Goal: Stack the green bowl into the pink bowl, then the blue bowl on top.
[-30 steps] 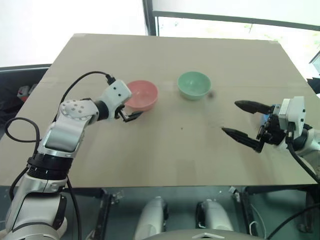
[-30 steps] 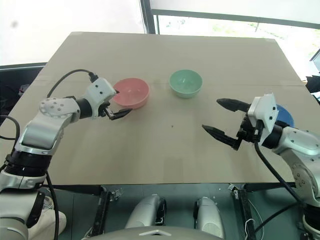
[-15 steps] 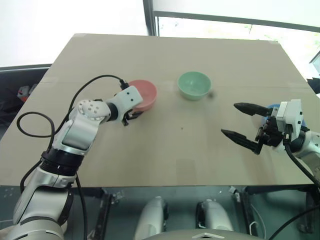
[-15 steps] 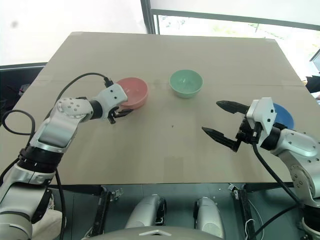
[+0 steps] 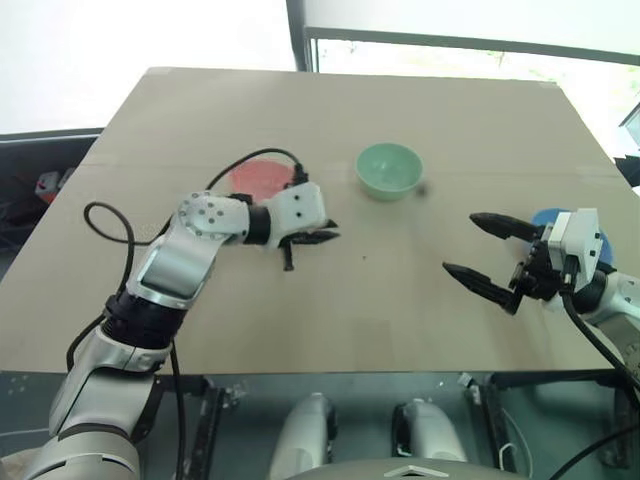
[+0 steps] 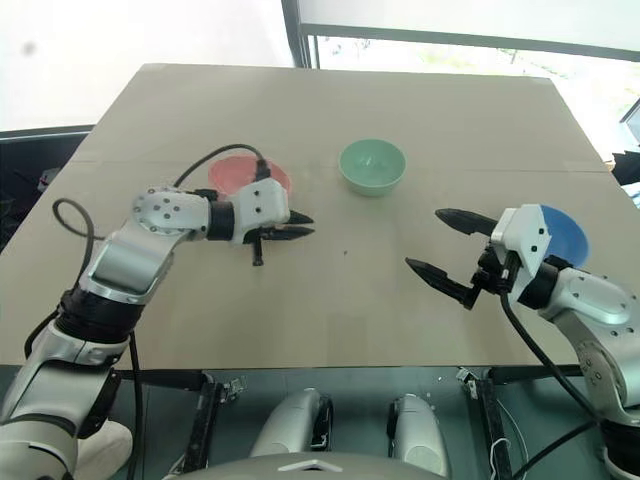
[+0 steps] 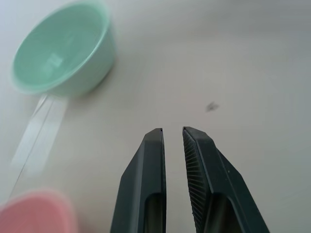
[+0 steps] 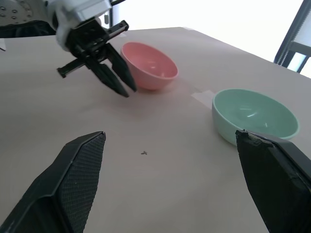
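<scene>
On the beige counter (image 5: 360, 320) three bowls stand apart from each other, none of them stacked. The pink bowl (image 5: 256, 179) is at the left side of the middle, partly hidden behind the left arm. The green bowl (image 5: 388, 170) stands to the right of it, a little farther back, upright and empty. The blue bowl (image 6: 562, 232) is near the right edge of the counter, mostly hidden behind the right wrist. The left end effector (image 5: 322, 238) is just in front of the pink bowl and at its right side, above the bare counter, and it points toward the right. In the left wrist view its two black fingers (image 7: 146, 179) are nearly together, with only a thin gap between them, and nothing is held in this gap; the green bowl (image 7: 63, 48) lies ahead of them and a part of the pink bowl (image 7: 36, 213) shows at the edge. The right end effector (image 5: 484, 254) hangs over the right part of the counter, just beside the blue bowl, with its fingers spread wide and empty, pointing to the left. In the right wrist view the green bowl (image 8: 255, 119) and the pink bowl (image 8: 148, 65) both stand ahead of the right fingers (image 8: 73, 179), and the left end effector (image 8: 114, 73) is just beside the pink bowl, not touching it
</scene>
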{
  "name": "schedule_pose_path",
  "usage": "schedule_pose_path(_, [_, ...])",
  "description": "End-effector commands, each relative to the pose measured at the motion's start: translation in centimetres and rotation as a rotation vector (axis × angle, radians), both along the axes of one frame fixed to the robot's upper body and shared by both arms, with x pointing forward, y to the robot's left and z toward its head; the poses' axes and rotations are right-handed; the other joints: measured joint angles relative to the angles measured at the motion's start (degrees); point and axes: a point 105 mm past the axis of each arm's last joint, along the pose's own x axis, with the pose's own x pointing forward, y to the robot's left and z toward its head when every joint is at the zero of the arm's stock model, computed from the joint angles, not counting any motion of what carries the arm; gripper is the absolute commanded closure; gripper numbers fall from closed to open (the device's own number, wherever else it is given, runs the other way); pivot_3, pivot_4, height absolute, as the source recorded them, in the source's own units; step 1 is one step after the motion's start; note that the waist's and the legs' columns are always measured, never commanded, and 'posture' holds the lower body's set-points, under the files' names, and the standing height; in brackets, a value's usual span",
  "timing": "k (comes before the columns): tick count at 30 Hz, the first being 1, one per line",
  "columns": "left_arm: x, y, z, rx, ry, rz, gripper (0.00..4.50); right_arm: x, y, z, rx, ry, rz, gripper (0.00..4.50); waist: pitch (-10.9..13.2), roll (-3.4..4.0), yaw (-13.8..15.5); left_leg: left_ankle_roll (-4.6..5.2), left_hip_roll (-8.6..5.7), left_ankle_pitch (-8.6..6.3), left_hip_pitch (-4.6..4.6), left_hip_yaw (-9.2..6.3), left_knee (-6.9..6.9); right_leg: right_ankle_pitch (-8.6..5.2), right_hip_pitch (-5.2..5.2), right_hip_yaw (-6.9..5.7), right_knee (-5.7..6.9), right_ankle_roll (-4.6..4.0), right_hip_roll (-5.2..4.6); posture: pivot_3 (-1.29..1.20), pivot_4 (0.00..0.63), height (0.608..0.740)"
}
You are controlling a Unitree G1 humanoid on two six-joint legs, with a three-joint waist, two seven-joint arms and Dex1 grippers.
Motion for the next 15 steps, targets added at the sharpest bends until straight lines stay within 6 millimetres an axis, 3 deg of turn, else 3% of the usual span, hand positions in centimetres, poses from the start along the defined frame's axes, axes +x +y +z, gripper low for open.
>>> schedule_pose_path(1, [-0.2,-1.4,1.5,-0.031,-0.067,-0.083,3.79,-0.7,0.0,1.4,0.004,-0.070,-0.019,0.00,0.00,0.00,-0.05,0.00,0.00,0.00,0.00,0.00,0.05,0.00,0.01,0.01,0.01,0.00,0.00,0.00,0.150,0.740])
schedule_pose_path(4, [2.0,-0.8,2.2,-0.037,-0.104,0.022,3.79,-1.0,0.0,1.5,0.010,-0.071,-0.030,0.00,0.00,-0.01,-0.07,0.01,-0.02,0.00,0.00,-0.02,0.20,0.00,0.03,0.01,0.08,0.00,0.04,0.00,0.150,0.740])
schedule_pose_path(5, [3.5,0.3,2.6,-0.042,-0.121,0.126,3.79,-1.1,-0.1,1.4,0.009,-0.070,-0.036,0.00,0.00,-0.01,-0.09,0.01,-0.08,0.00,0.02,-0.03,0.23,0.00,0.05,0.01,0.08,0.01,0.06,0.00,0.150,0.740])
schedule_pose_path(9, [5.1,3.8,2.1,0.024,-0.145,0.316,2.84,-1.3,-0.2,1.3,0.007,-0.070,-0.051,0.00,0.00,0.00,-0.38,0.05,-0.10,-0.03,0.03,-0.01,0.20,0.00,0.02,0.05,0.08,0.01,0.08,0.00,0.150,0.740])
schedule_pose_path(14, [5.3,6.2,2.8,0.064,-0.253,0.489,0.88,-0.9,-0.1,1.3,0.014,-0.074,-0.047,0.00,0.01,-0.02,-0.09,0.14,0.02,-0.08,-0.09,0.00,0.16,0.01,0.00,0.04,0.06,0.02,0.03,0.00,0.150,0.740])
schedule_pose_path(15, [5.4,7.0,2.9,0.096,-0.285,0.539,0.88,-0.8,0.0,1.3,0.014,-0.074,-0.042,0.00,0.01,-0.02,-0.01,0.14,0.01,-0.09,-0.10,-0.01,0.17,0.01,0.00,0.02,0.05,0.02,0.01,0.00,0.150,0.740])
